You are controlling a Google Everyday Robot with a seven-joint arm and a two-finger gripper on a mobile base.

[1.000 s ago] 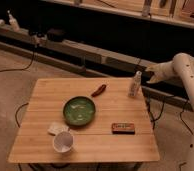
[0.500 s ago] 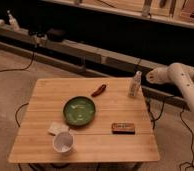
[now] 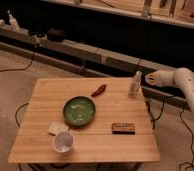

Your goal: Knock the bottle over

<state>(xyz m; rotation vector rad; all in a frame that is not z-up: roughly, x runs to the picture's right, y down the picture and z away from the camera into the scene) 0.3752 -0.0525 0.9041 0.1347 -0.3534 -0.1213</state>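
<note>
Approach step, contact not yet made. Bottle (image 3: 135, 83) upright near the far right corner of the worktop (image 3: 45, 145), close to the right edge, slim and pale with a narrow cap. Claw (image 3: 150, 78) off the worktop's right edge, level with the bottle's upper half, just beside it but apart, a thin gap showing between the two. Fingers closed on nothing, forming a blunt tip pointed leftward at the bottle. White arm (image 3: 187, 85) trailing away to the right and down past the right edge.

Elsewhere on the worktop: red chili (image 3: 98, 90) near the far edge, left of the bottle; green bowl (image 3: 79, 110) about the middle; brown packet (image 3: 123, 128) toward the near right; white cup (image 3: 63, 142) near the near left corner, with a pale sponge (image 3: 55, 128) just behind it.

Next move, as judged: a short sideways push to the left, landing high on the bottle's body rather than near its base, so as to tip instead of slide. Closed fingers suited to that already; no need to open. Toppling leftward likely to send the bottle toward the chili, well clear of the bowl. Pushing too low risks merely skidding the bottle along the wood.
</note>
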